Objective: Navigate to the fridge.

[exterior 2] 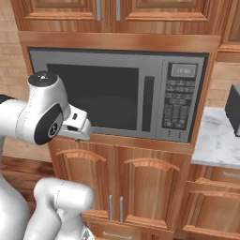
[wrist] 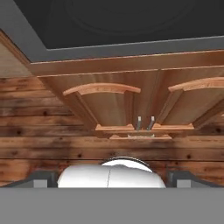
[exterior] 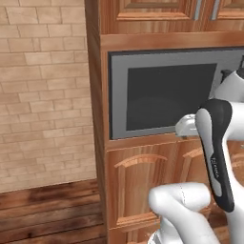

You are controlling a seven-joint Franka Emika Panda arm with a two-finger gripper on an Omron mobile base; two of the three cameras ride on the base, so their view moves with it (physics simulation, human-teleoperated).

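While the base faces the grey-framed microwave (exterior 2: pixel 117 96) built into wooden cabinets, the fridge is nowhere before it, so the drive is, I judge, not yet done. The risk: turning this close could swing the folded arm (exterior: pixel 217 152) into the cabinet doors (exterior 2: pixel 115 187) below the microwave. The right base view shows the keypad (exterior 2: pixel 180 105) and a marble surface (exterior 2: pixel 218 140) right of the microwave; the left shows a brick wall (exterior: pixel 43 95) left of it. The fingers are apart.
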